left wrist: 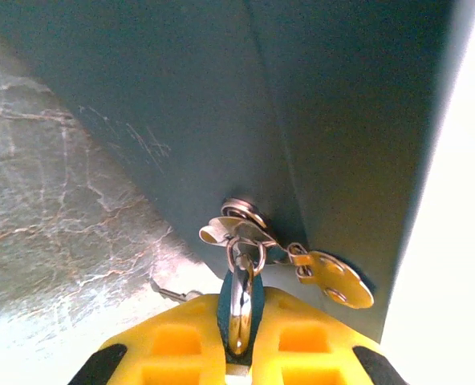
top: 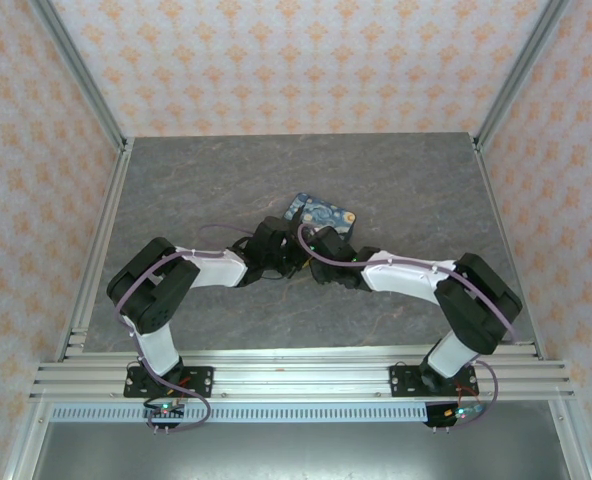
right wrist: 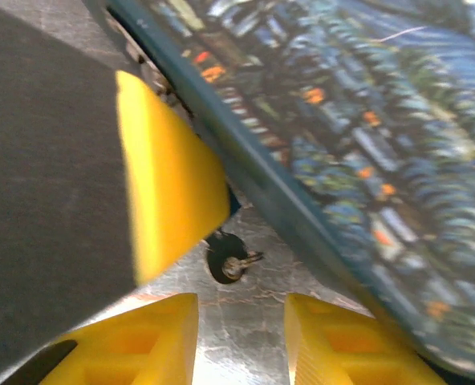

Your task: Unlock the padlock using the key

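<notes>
A tin box lies mid-table, its starry-night top facing up and its dark teal side toward my left wrist camera. My left gripper is shut on the padlock, whose teal body sits between the yellow fingers with its metal shackle through the box's clasp. The clasp has a round silver piece on the box's side. My right gripper is open over bare table beside the box's near edge, with nothing between its fingers. From above, both grippers crowd the box's near side.
The clasp's gold plate is on the box's side, and a key shows beside the padlock. The left gripper's yellow finger stands close ahead of my right fingers. Metal rails edge the table front, and patterned walls enclose it.
</notes>
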